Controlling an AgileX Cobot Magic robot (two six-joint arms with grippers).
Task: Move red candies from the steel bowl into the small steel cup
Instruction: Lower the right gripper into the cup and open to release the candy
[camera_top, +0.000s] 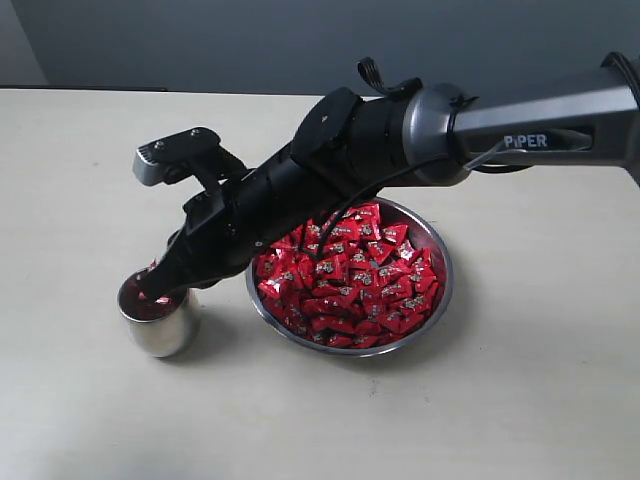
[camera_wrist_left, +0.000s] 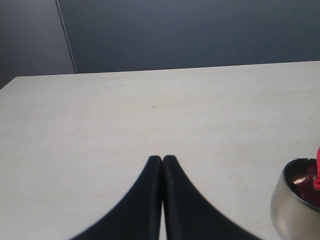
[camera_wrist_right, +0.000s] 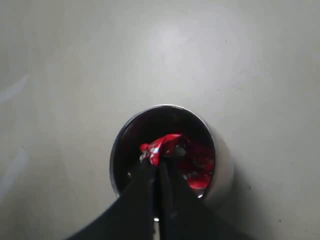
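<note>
- Far left, the left gripper (camera_wrist_left: 162, 160): its two dark fingers are pressed together tip to tip with nothing between them, hovering above bare table (camera_top: 540, 400). It shows only in its own wrist view.
- Next, the small steel cup (camera_top: 160, 335) stands upright on the table, just left of the bowl and not touching it. There's red inside it, and a few candies (camera_wrist_right: 200, 170) lie at the bottom.
- Right at the cup's mouth is the right gripper (camera_wrist_right: 157, 161), fingers pinched narrow on one red candy (camera_wrist_right: 162, 144). The candy sits at the fingertips, over the cup's opening and inside the rim line.
- Moving right, the steel bowl (camera_top: 428, 236) sits mid-table, heaped with red candies (camera_top: 350, 280) nearly to the rim.
- Above the bowl, the right arm (camera_top: 540, 125) slants in from the upper right, crossing over the bowl's back-left edge on its way down to the cup.
</note>
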